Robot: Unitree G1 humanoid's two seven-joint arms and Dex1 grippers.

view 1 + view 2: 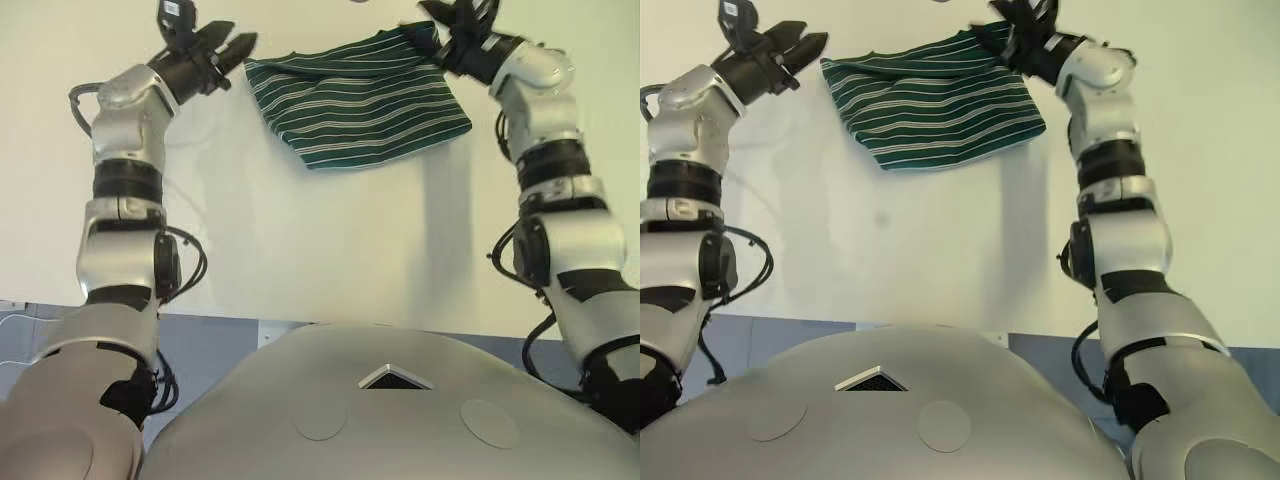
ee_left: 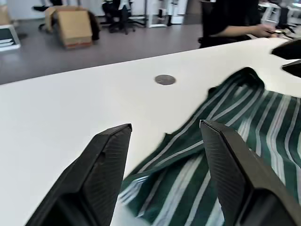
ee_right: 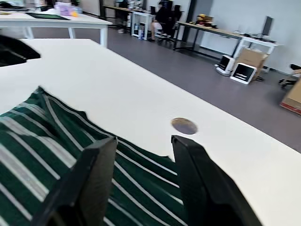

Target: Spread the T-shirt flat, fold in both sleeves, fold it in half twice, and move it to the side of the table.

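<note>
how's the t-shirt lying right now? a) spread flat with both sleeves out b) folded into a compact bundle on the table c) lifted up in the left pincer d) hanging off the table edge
b: the T-shirt lies folded in a compact block on the table, with no sleeves out, and the left pincer is open beside it.

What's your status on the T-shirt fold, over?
Left gripper open, beside the T-shirt's left corner. Right gripper open, over its far right corner. T-shirt lies folded on the far part of the table. Round table cap beyond it, not blocking.
</note>
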